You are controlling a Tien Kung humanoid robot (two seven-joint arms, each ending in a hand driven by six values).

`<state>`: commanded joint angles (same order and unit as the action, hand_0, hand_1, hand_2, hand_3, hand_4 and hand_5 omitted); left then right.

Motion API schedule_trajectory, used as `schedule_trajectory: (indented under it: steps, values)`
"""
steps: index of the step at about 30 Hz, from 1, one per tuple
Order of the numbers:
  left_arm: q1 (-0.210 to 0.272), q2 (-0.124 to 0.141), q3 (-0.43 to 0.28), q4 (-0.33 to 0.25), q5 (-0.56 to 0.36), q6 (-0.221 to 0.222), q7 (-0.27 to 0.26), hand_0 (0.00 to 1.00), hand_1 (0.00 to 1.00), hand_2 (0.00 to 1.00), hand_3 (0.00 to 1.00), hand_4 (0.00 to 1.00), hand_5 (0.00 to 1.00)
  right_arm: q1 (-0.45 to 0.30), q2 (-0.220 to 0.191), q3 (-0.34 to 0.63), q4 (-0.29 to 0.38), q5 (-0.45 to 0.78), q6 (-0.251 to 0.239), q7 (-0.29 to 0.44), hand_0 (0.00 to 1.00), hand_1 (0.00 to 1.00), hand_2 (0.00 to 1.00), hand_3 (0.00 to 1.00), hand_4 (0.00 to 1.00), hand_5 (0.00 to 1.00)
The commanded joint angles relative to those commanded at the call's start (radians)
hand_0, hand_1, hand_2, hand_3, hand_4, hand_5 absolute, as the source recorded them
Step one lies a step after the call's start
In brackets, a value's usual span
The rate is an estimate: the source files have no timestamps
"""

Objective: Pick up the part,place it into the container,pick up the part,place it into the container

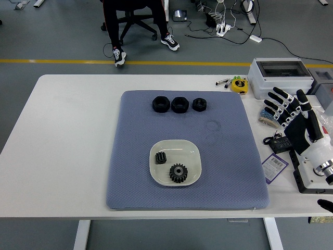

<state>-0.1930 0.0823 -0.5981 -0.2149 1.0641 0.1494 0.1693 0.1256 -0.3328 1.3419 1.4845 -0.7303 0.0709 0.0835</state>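
On the right edge, the right hand (285,108) hangs empty, fingers spread — reaching leftward may snag clutter, perhaps the cable (278,141).

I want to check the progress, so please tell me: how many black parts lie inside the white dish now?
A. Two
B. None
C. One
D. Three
A. The white dish holds two parts, a large gear and a small gear, while three black nuts sit in a row on the blue mat farther back.
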Motion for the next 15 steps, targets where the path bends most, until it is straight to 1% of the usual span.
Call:
schedule_trajectory:
  steps: [1, 2, 4, 15]
  values:
    - [0.0, 0.0, 0.0, 0.0, 0.0, 0.0, 0.0, 0.703, 0.672, 0.649, 0.557, 0.63, 0.578, 0.001, 0.0, 0.001, 0.0, -0.002, -0.004, 0.0, 0.998, 0.924, 0.92, 0.899, 0.998, 0.858]
    - [0.0, 0.0, 0.0, 0.0, 0.0, 0.0, 0.0, 0.703, 0.671, 0.651, 0.557, 0.63, 0.578, 0.002, 0.001, 0.002, -0.001, -0.002, -0.008, -0.001, 0.998, 0.937, 0.938, 0.934, 0.998, 0.871]
    - [0.0, 0.0, 0.0, 0.0, 0.0, 0.0, 0.0, 0.703, 0.671, 0.651, 0.557, 0.63, 0.578, 0.003, 0.003, 0.004, -0.001, -0.004, -0.017, -0.002, 0.998, 0.937, 0.938, 0.934, 0.998, 0.871]
    - [0.002, 0.0, 0.005, 0.0, -0.007, 0.001, -0.002, 0.703, 0.671, 0.65, 0.556, 0.63, 0.578, -0.006, 0.007, 0.012, -0.004, 0.027, -0.031, -0.01, 0.998, 0.937, 0.939, 0.938, 0.998, 0.881]
